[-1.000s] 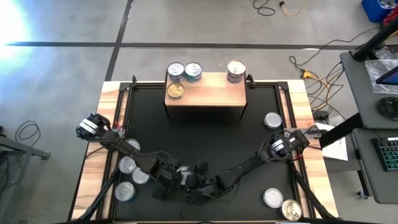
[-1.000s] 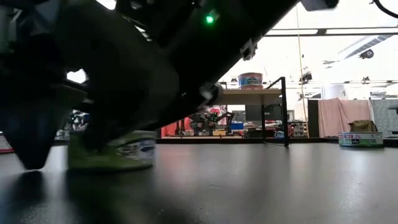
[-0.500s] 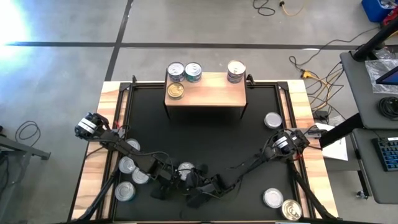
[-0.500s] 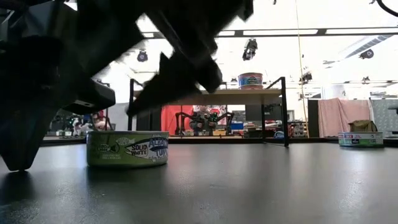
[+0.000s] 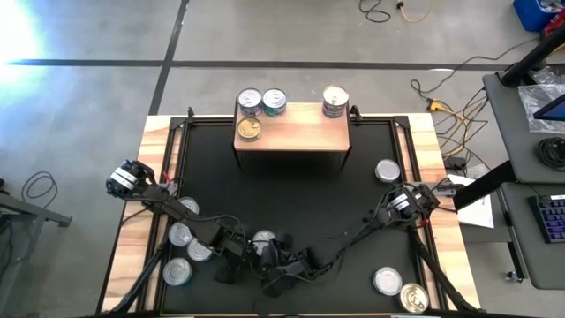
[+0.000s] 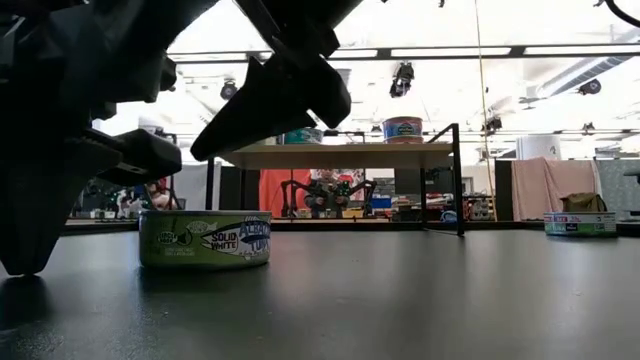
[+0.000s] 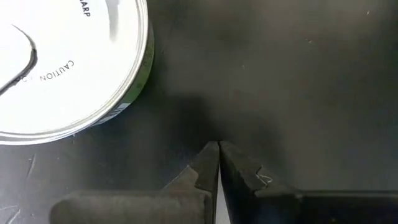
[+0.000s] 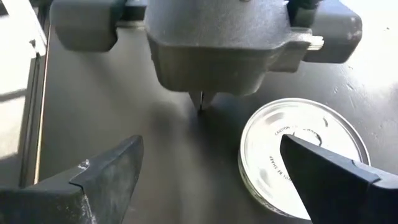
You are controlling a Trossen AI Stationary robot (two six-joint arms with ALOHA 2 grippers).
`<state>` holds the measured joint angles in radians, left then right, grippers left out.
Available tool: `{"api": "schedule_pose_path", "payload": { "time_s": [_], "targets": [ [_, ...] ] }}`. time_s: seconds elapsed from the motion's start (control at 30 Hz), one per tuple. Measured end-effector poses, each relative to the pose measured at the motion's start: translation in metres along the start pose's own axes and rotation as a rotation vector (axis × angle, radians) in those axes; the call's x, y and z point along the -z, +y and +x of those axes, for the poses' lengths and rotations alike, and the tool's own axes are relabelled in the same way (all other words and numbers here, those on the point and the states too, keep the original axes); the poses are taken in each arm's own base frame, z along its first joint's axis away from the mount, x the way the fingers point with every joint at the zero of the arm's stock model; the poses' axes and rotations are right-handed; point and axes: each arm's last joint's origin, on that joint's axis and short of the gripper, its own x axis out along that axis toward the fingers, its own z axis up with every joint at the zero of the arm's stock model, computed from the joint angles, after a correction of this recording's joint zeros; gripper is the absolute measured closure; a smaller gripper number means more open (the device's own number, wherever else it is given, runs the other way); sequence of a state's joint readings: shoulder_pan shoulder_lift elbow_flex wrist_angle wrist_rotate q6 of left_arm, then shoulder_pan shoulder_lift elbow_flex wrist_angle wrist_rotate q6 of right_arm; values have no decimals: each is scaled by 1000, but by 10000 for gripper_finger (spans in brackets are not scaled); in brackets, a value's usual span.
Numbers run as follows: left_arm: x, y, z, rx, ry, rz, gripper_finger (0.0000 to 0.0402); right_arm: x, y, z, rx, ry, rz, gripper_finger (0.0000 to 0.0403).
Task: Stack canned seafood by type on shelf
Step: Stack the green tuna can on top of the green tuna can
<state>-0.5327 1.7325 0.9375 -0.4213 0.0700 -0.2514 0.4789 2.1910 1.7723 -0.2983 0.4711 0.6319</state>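
Tin [image 5: 263, 239] on mat [image 5: 291, 190] | left gripper [image 7: 217, 146] pinched together beside tin | right gripper [image 8: 211, 165] spread apart, near tin | shelf [image 5: 296, 132]: four tins

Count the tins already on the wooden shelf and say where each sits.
4 on the shelf: two silver-topped tins at its back left, a gold-topped tin in front of them, one tin back right. Stacked tins underneath may be hidden.

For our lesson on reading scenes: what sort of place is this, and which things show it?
Probably a robotics lab or workshop: a bare concrete floor, loose cables beside the table, and a desk with a keyboard.
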Motion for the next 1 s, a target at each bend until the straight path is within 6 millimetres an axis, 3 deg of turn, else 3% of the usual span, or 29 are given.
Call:
{"api": "schedule_pose_path", "payload": {
  "time_s": [0.37,0.57,0.8,1.0],
  "targets": [
    [-3,-1,1,6,-43,12,402,1,-4,-3,60,49,-31,35],
    [-2,3,-1,-40,-32,17,402,3,-15,-9,130,218,55,33],
    [3,18,-12,-103,19,-28,402,6,-22,-9,181,256,144,14],
    [8,46,-29,-133,-33,-71,402,15,-18,-2,191,234,137,3]
  ]
}}
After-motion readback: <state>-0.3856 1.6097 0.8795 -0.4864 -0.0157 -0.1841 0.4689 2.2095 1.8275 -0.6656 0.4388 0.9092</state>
